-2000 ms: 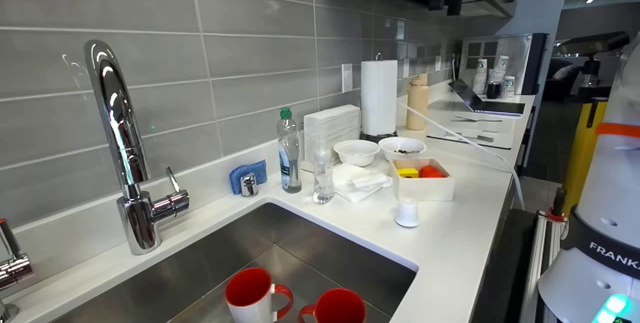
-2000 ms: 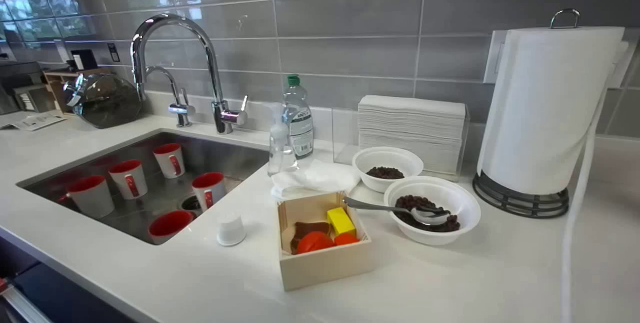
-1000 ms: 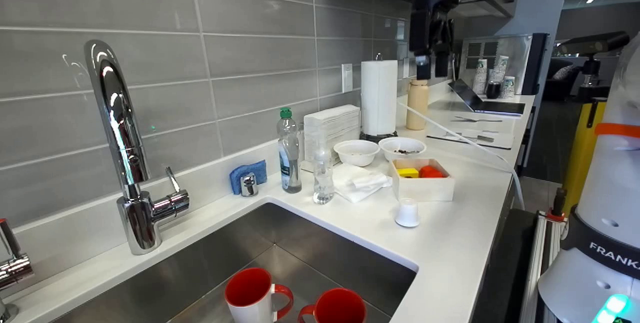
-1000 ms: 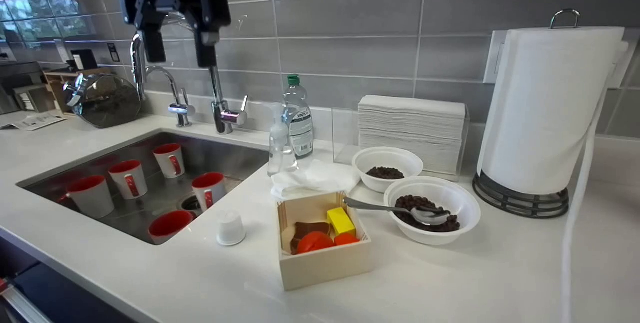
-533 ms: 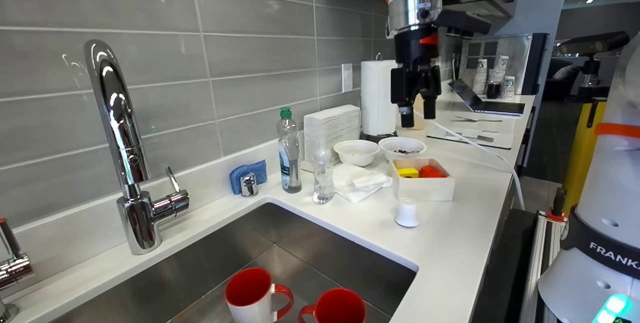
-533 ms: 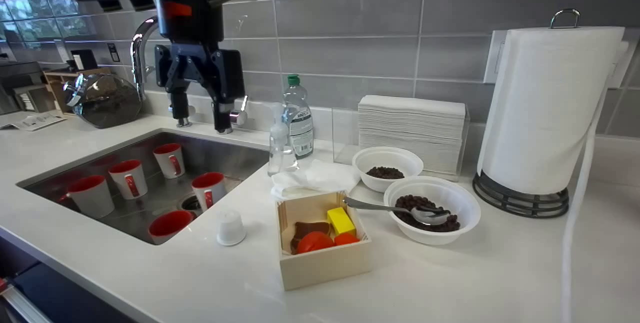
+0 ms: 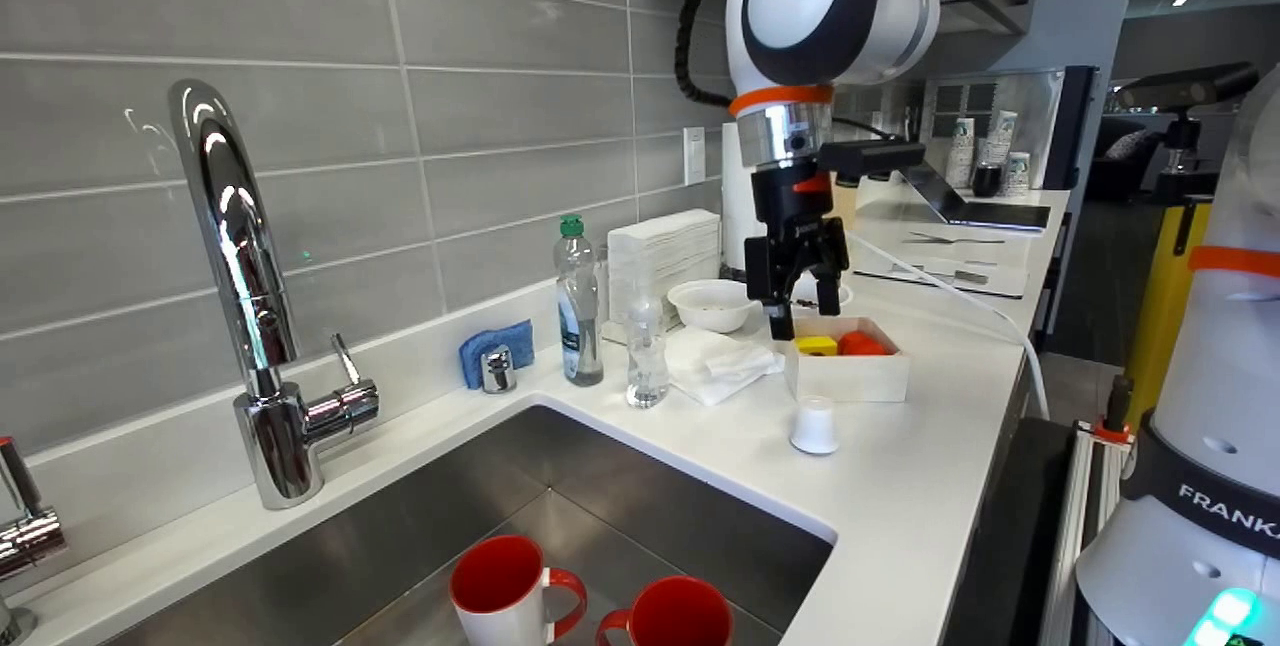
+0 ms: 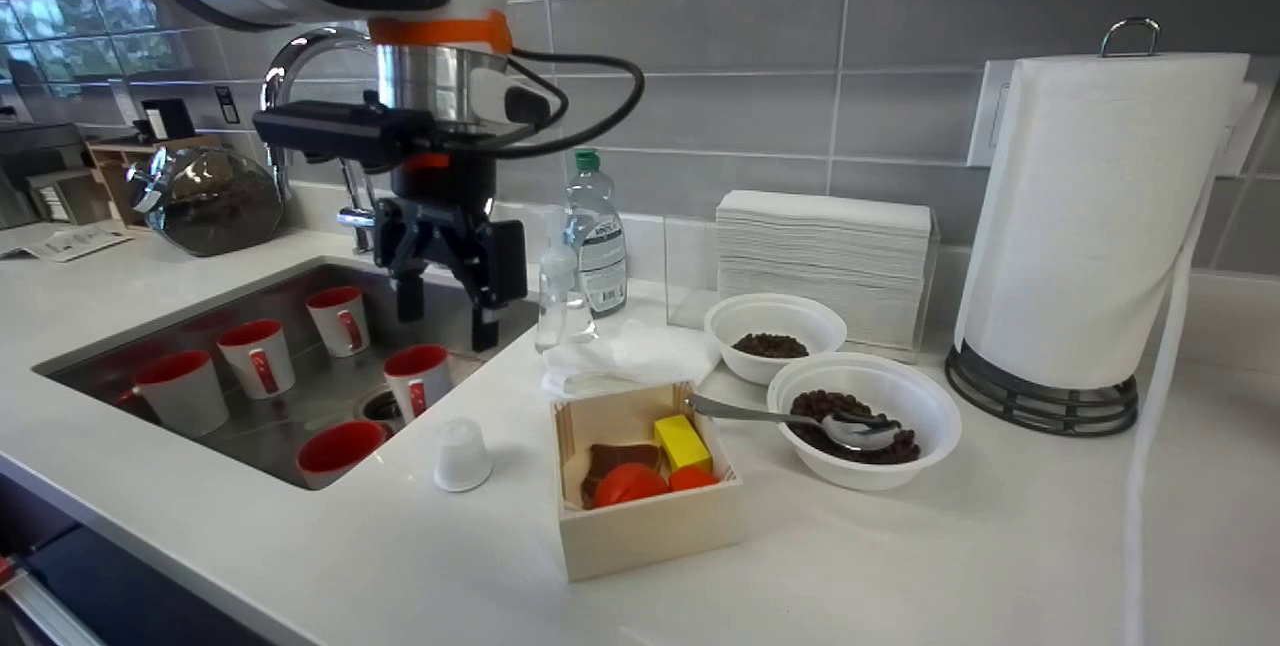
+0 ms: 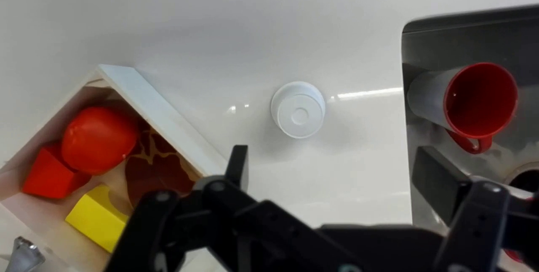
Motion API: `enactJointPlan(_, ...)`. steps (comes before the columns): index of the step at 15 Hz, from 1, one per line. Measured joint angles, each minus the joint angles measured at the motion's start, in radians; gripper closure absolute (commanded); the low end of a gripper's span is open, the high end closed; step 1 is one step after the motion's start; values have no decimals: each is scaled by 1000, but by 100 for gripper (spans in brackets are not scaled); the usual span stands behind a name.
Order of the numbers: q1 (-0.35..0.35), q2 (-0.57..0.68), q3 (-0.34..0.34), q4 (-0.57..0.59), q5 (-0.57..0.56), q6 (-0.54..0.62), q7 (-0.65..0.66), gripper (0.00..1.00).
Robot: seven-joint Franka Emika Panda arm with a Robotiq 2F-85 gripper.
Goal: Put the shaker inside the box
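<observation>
The pincer (image 8: 447, 326) hangs over the worktop (image 8: 420, 566), spread wide and holding nothing. Below it stands the white shaker (image 9: 298, 112); the open-topped box (image 8: 650, 538) sits lower, to one side of the pincer.

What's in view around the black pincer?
Rectangular metal sink: one, silver, in white counter.
Low rectangular box: one, pale, on counter.
Small cylindrical shaker: one, white, between box and sink.
Small pieces: four, red, yellow, brown, in box.
Round bowls: two, white, near box.
Metal spoon: one, silver, head in one bowl.
Handled mugs: five, white and red, in sink.
Upright bottles: two, clear, one green-capped, near sink.
Napkin stack: one, white, near bowls.
Crumpled sheet: one, white, near box.
Upright paper roll: one, white, near bowls.
Metal faucets: two, chrome, beside sink.
Jointed arm: one, mostly white, above counter.
Pincer: one, black, open, midair.
</observation>
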Motion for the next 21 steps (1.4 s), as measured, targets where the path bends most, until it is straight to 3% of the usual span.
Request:
enactJointPlan(7, 5, 196, 14, 1, 1, 79, 17, 0)
enactJointPlan(16, 5, 332, 17, 5, 3, 220, 30, 0)
enactJointPlan(17, 5, 340, 17, 6, 7, 246, 30, 3)
enactJointPlan(18, 5, 347, 17, 6, 19, 268, 29, 26)
enactJointPlan(19, 5, 352, 18, 7, 31, 286, 26, 28)
enactJointPlan(20, 5, 356, 19, 7, 41, 296, 23, 14)
enactJointPlan(21, 5, 360, 19, 8, 52, 297, 18, 31)
